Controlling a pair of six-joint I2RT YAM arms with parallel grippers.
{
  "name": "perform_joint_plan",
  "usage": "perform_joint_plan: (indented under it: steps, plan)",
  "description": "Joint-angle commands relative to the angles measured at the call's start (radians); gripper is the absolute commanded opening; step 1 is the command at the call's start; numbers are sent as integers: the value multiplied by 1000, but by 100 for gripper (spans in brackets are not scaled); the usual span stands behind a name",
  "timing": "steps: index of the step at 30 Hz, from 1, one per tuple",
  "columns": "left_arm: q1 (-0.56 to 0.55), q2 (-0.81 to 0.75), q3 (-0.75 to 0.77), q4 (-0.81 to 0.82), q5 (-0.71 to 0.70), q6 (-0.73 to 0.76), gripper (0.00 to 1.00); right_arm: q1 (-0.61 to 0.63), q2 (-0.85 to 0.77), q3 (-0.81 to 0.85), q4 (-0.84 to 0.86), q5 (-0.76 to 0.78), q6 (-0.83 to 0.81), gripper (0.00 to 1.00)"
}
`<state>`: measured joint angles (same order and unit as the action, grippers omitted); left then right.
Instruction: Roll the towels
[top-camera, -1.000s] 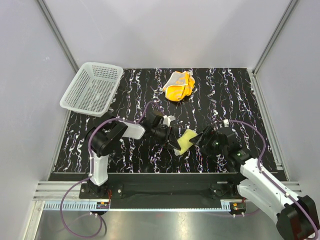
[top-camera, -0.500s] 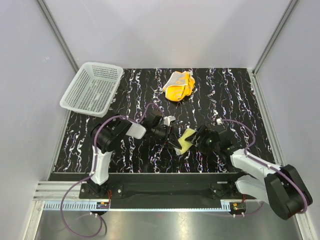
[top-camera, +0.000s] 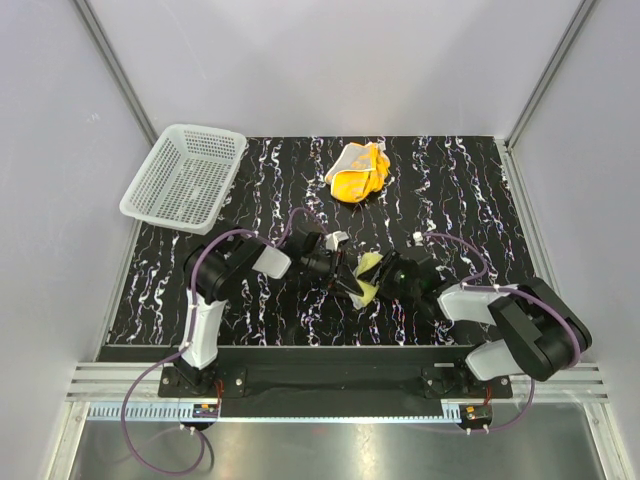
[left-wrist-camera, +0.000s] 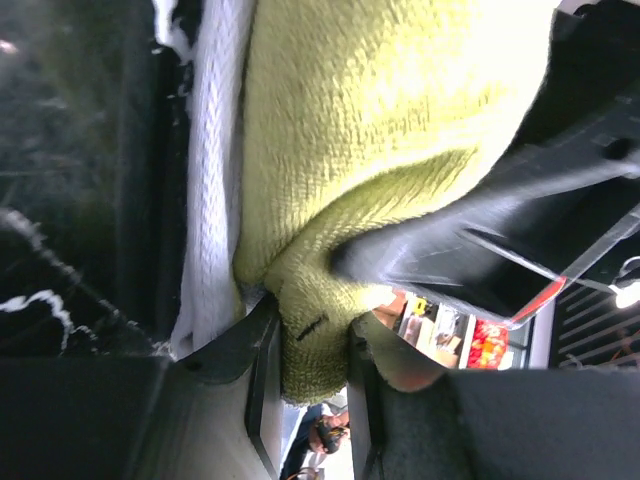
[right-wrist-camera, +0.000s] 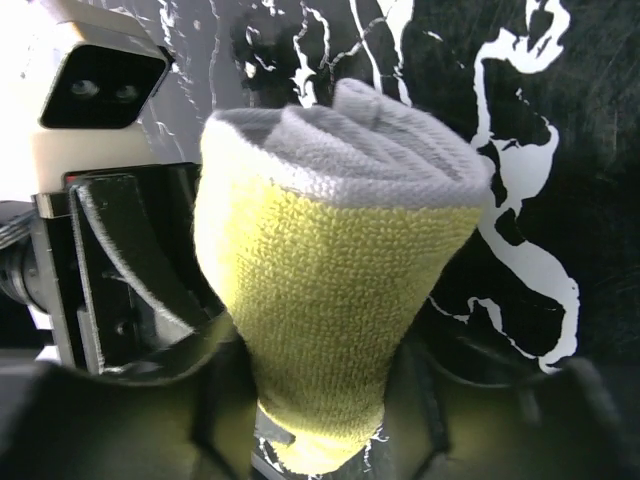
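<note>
A yellow-green towel with a white edge is bunched into a roll between my two grippers at the middle of the black marbled table. My left gripper is shut on one end of it; in the left wrist view the cloth is pinched between the fingers. My right gripper is closing on the other end; in the right wrist view the rolled towel fills the gap between its jaws. An orange and white towel lies crumpled at the back of the table.
A white mesh basket stands at the back left corner of the table. Grey walls and metal frame rails enclose the table on three sides. Purple cables loop off both arms near the front.
The right gripper has moved closer to the left one and slightly toward the back. The yellow-green towel, a small folded bunch a second ago, is still one between them.
</note>
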<state>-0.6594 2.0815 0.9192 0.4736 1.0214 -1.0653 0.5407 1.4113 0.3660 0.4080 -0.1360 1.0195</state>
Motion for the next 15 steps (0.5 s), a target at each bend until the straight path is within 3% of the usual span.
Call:
perform_joint_plan:
  steps: [1, 4, 5, 8, 10, 12, 15]
  plan:
    - [0, 9, -17, 51, 5, -21, 11, 28, 23, -2, 31, 6, 2, 47]
    - [3, -3, -34, 57, -7, -24, 24, 28, -1, -1, 11, 10, -9, 41]
    - [4, -9, -42, 59, -12, -22, 38, 28, -9, 4, 0, 13, -15, 40]
    - [20, -61, -74, 39, -46, 5, 54, 28, -70, 27, -66, 30, -39, 40]
    - [36, -122, -86, -48, -84, 42, 58, 28, -103, 56, -133, 42, -62, 40]
    - [50, -200, -98, -108, -131, 100, 71, 27, -141, 100, -211, 62, -82, 40]
    - [92, -323, -115, -239, -214, 172, 74, 27, -184, 145, -291, 72, -117, 40]
